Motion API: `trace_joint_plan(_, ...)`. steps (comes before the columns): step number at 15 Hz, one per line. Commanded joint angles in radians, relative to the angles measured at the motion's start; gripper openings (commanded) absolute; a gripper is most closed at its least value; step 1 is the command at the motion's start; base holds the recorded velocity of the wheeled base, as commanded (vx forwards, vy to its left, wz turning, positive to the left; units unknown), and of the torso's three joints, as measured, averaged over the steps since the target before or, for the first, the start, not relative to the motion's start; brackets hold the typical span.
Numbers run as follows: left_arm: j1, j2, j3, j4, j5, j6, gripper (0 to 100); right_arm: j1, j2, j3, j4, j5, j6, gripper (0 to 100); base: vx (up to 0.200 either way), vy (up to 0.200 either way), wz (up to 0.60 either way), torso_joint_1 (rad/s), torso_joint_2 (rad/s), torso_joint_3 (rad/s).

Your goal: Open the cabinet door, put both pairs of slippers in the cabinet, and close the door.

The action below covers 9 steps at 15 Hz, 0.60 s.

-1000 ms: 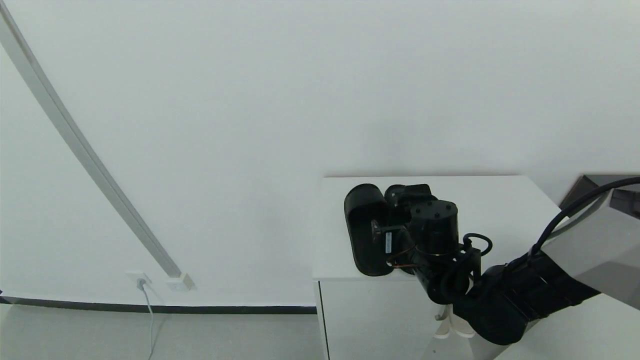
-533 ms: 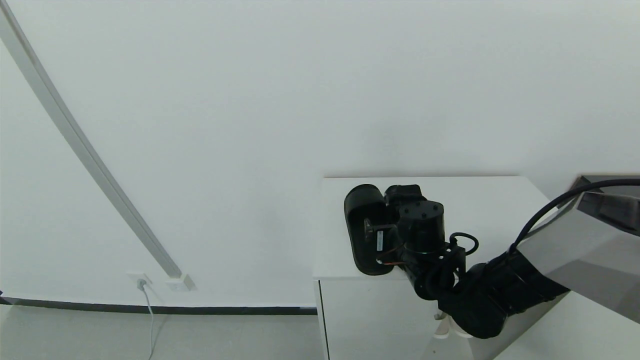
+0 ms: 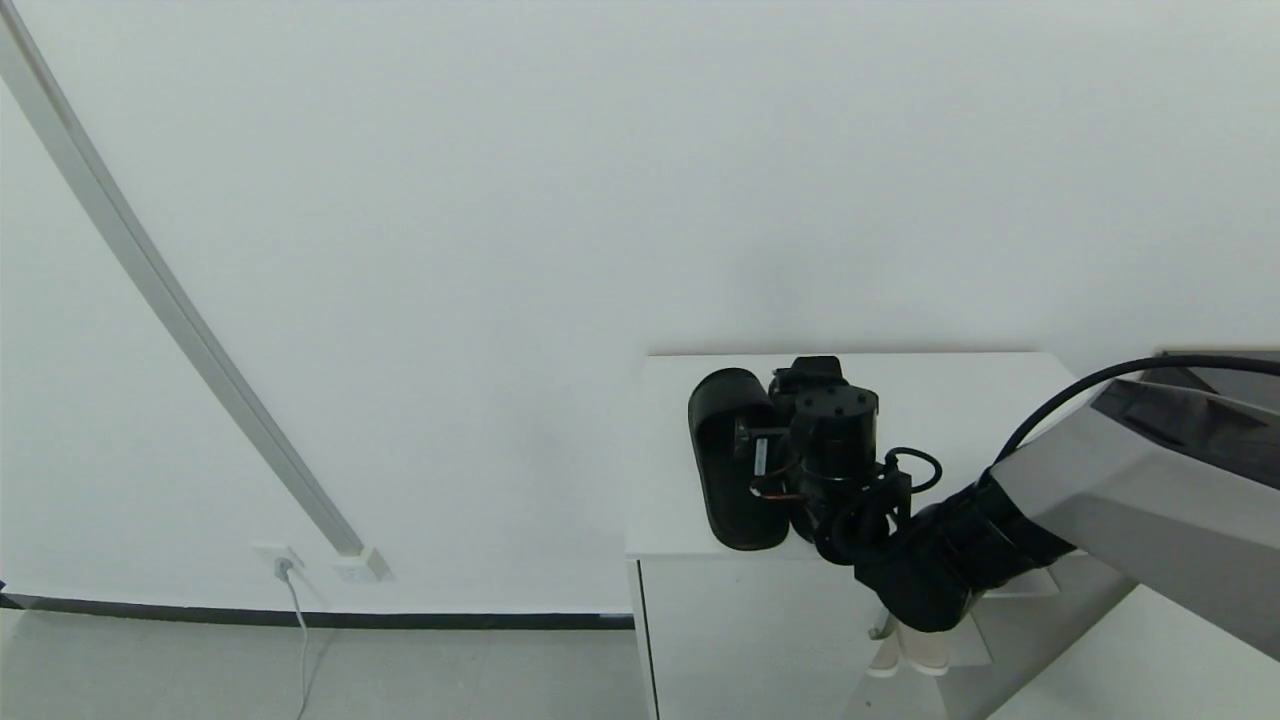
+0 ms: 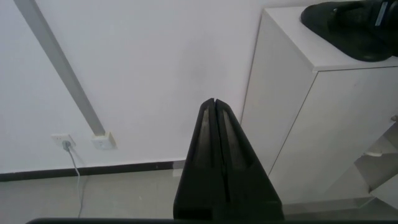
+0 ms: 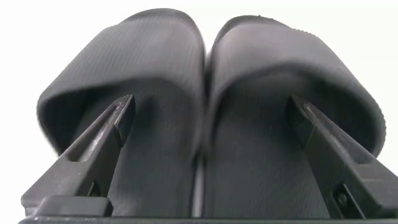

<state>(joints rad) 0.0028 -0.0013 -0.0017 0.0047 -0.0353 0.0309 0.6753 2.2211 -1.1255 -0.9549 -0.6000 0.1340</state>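
At the far left of the head view, a grey wall conduit [image 3: 150, 270] slants down to a socket [image 3: 277, 557] with a cable [image 3: 303, 640] plugged in. The left pincer [image 4: 214, 102], fingers pressed together, sits off to the side of the white cabinet [image 4: 286, 112], a little higher than its top. On that top, by the left front edge, the 2 black slippers [image 3: 725, 460] lie side by side. The right pincer [image 5: 209, 102] is spread apart, 1 finger under each slipper's strap.
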Motion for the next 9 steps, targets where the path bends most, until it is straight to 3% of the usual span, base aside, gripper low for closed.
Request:
trace_joint_plan(1,0.0,0.001,0.0,0.0,0.0,0.0,0,-0.005,0.022,-0.017,-0.004,0.002,-0.002,100,0.0,0.0,0.0,0.0,0.0,0.0)
trace_joint_plan(4,0.0,0.001,0.0,0.0,0.0,0.0,0,-0.007,0.029,-0.025,-0.008,0.003,-0.001,100,0.0,0.0,0.0,0.0,0.0,0.0)
trace_joint_plan(5,0.0,0.001,0.0,0.0,0.0,0.0,0,-0.007,0.031,-0.025,-0.015,0.003,-0.001,0,0.0,0.0,0.0,0.0,0.0,0.0)
trace_joint_plan(9,0.0,0.001,0.0,0.0,0.0,0.0,0,-0.007,0.035,-0.025,-0.025,0.003,-0.002,0,0.0,0.0,0.0,0.0,0.0,0.0)
